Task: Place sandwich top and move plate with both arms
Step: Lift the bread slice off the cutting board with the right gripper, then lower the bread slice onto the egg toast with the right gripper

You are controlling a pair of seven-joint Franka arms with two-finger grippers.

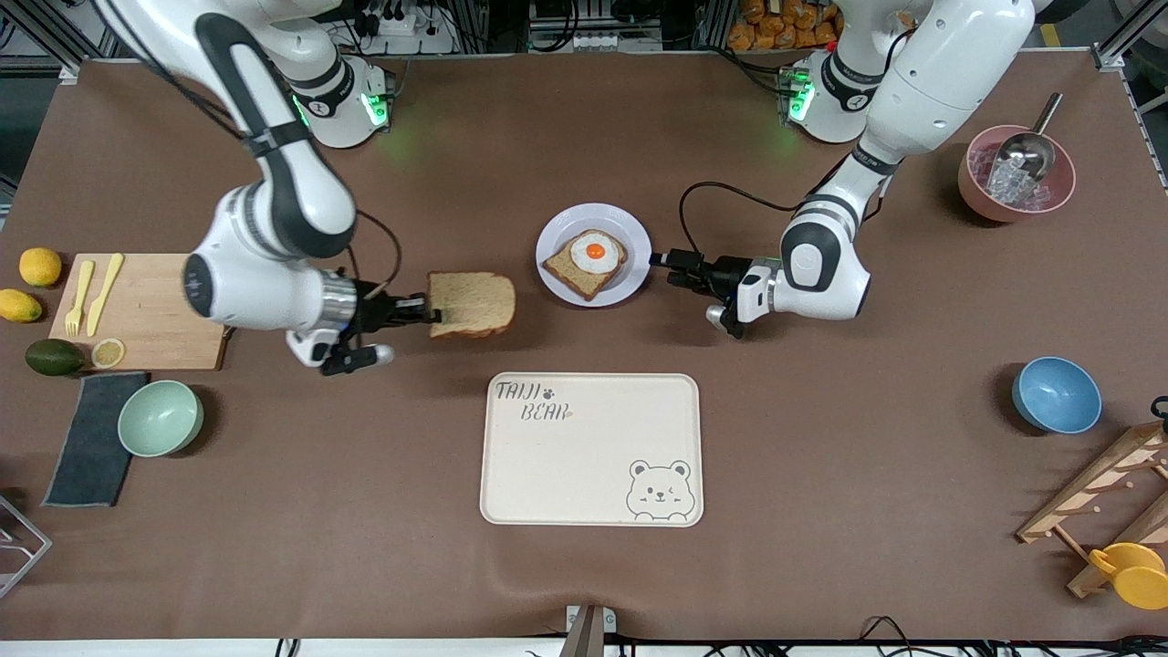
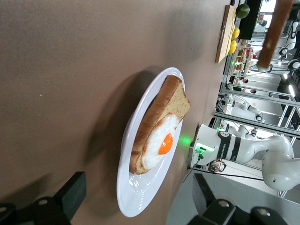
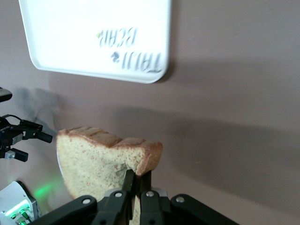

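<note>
The sandwich top (image 1: 473, 304) is a plain speckled brown bread slice. My right gripper (image 1: 429, 315) is shut on its crust edge and holds it in the air over the brown table, beside the plate. It also shows in the right wrist view (image 3: 103, 161), pinched between the fingers (image 3: 127, 180). The pale plate (image 1: 631, 274) carries a bread slice topped with a fried egg (image 1: 591, 256). My left gripper (image 1: 664, 263) is open and low, at the plate's rim on the left arm's side. In the left wrist view the plate (image 2: 136, 201) lies between the spread fingers (image 2: 70, 190).
A cream bear tray (image 1: 591, 449) lies nearer the front camera than the plate. A cutting board (image 1: 146, 310) with cutlery, fruit and a green bowl (image 1: 161, 417) are at the right arm's end. A pink bowl (image 1: 1015, 173), blue bowl (image 1: 1057, 394) and wooden rack (image 1: 1104, 493) are at the left arm's end.
</note>
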